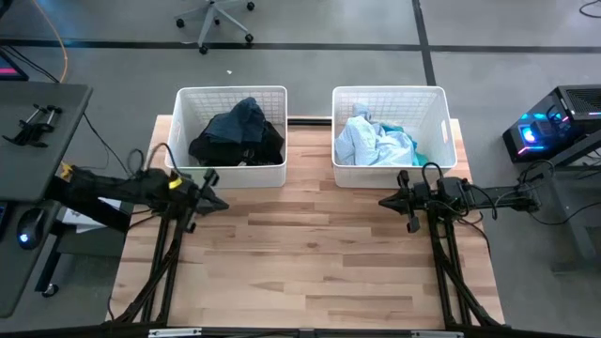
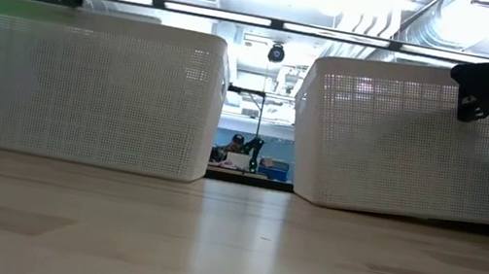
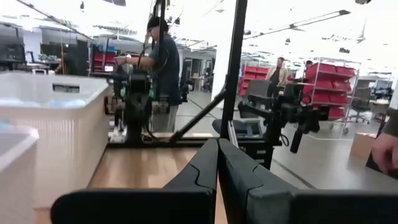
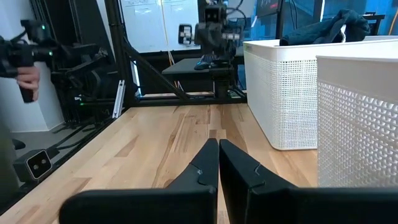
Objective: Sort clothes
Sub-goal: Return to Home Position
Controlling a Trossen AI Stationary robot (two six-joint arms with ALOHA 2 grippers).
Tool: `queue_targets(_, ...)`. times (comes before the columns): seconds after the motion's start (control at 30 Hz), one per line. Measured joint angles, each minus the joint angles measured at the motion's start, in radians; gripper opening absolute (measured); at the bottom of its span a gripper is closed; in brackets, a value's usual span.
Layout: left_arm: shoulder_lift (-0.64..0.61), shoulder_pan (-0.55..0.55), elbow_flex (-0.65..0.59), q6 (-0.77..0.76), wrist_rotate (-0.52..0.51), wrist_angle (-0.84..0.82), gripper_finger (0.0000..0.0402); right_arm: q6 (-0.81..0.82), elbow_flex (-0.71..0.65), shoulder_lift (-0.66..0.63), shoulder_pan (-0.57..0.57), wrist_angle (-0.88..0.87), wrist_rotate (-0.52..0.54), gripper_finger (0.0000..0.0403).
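Closest to me is the wooden tabletop [image 1: 310, 253], and both arms hang over it just in front of the baskets. The left arm [image 1: 113, 188] reaches in from its side. The left jaws are pressed shut, fingertip to fingertip, gripping nothing, and they point across towards the middle. The right arm [image 1: 470, 195] mirrors it from the other side. The right jaws are likewise closed tight with nothing in them, pointing back at the left ones with a wide stretch of wood between the two.

Behind them, at the tabletop's far edge, two white lattice baskets stand side by side with a gap between. The left basket [image 1: 232, 91] holds the dark clothes [image 1: 237, 134], a heap of black and navy that rises above the rim. The right basket [image 1: 388, 90] holds the pale clothes [image 1: 376, 143], light blue with a bit of teal showing.

Beyond the tabletop an office chair [image 1: 214, 21] sits on the grey floor. Off to one side a person [image 3: 163, 62] in a dark top stands in the room.
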Motion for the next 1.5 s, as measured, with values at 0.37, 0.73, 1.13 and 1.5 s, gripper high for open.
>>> queue_targets(0.37, 0.0, 0.001, -0.133, 0.118, -0.004, 0.118, 0.0, 0.0, 0.0, 0.0, 0.0, 0.0, 0.0, 0.0)
queue_targets(0.73, 0.011, 0.002, -0.13, 0.124, -0.156, -0.172, 0.0, 0.0, 0.0, 0.0, 0.0, 0.0, 0.0, 0.0)
queue_targets(1.13, 0.014, 0.002, -0.129, 0.108, -0.172, -0.171, 0.0001, 0.0, 0.0, 0.0, 0.0, 0.0, 0.0, 0.0)
queue_targets(1.5, -0.152, -0.005, -0.129, 0.255, 0.157, -0.132, 0.0001, 0.0, 0.0, 0.0, 0.0, 0.0, 0.0, 0.0)
